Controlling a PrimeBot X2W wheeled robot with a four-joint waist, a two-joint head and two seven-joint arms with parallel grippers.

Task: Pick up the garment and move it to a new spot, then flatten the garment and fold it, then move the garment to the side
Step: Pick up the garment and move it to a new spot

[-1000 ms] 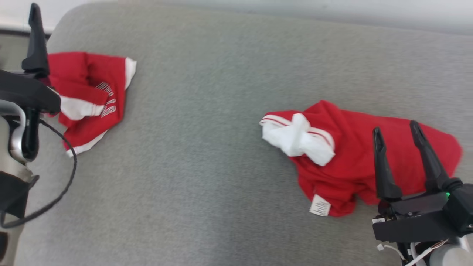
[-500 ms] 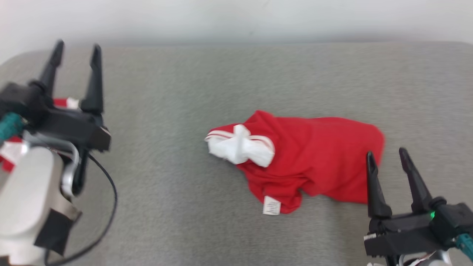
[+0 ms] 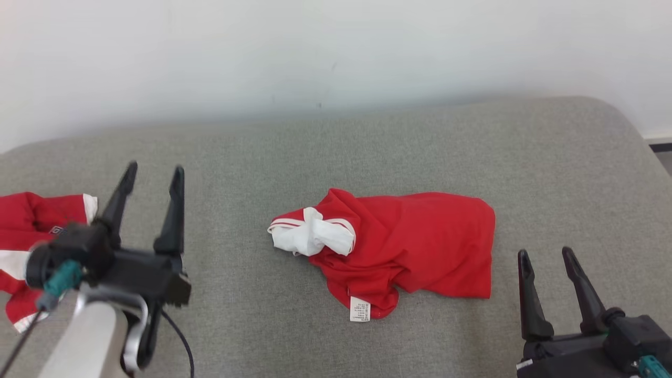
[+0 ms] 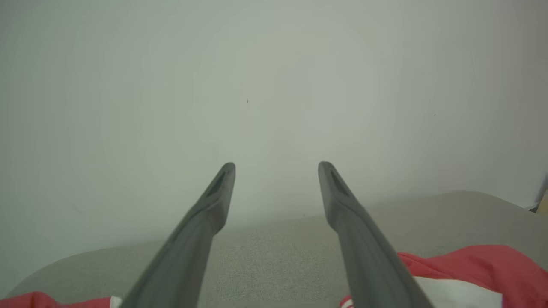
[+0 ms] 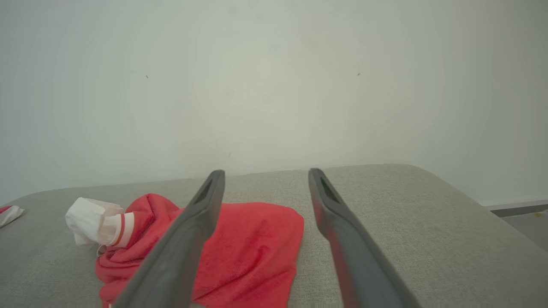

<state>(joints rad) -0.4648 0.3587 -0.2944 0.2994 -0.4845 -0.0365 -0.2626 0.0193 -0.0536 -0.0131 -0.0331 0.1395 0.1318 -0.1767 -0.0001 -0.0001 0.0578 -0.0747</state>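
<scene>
The camera has tipped up. The left gripper (image 3: 155, 168) and right gripper (image 3: 545, 253) are open, empty. One red shirt (image 3: 37, 220), maybe crumpled, is cut off at the edge.

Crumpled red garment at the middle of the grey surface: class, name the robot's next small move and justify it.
Probably lower the right gripper toward the near right edge of the middle garment. Both grippers stand open and empty, the garment lies crumpled and untouched on the grey surface, and the right gripper is nearer it than the left gripper.
</scene>
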